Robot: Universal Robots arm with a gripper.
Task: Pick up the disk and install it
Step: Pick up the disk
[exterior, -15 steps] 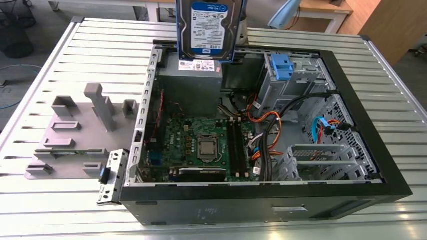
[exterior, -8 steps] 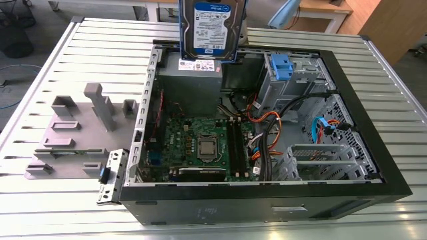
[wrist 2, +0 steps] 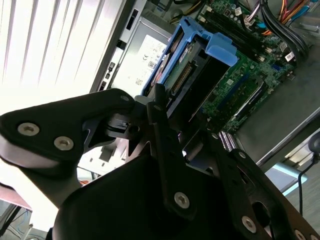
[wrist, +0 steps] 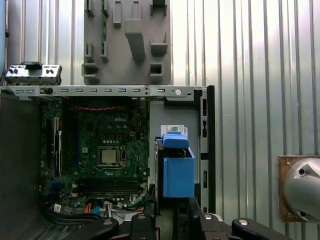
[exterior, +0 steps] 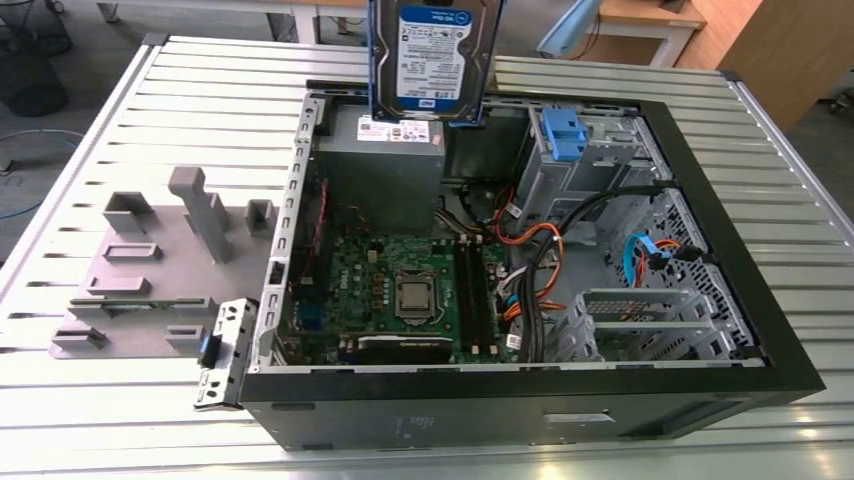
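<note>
Hanging upright in the exterior view, the disk (exterior: 433, 55) sits above the open computer case (exterior: 534, 410), over the grey power-supply box (exterior: 383, 165); in the second wrist view the gripper (wrist 2: 182, 112) has its fingers (wrist 2: 167, 150) clamped on the disk's sides; its blue frame faces the motherboard (wrist 2: 240, 75).

The place was a robotics lab or workshop. The work surface was a ribbed metal table (exterior: 174, 110) built of slotted aluminium profiles. On it lay an open computer case (exterior: 534, 405) with its motherboard (exterior: 400, 290) bare. Beside the case, toward the exterior view's left, sat a grey fixture plate (exterior: 147, 275) with moulded holders. The gripper (wrist 2: 182, 116) clamped the disk (exterior: 430, 50) above the case. Behind the table stood wooden furniture (exterior: 754, 45) and a black mesh bin (exterior: 34, 85), with a blue cable (exterior: 20, 138) lying on the floor.
</note>
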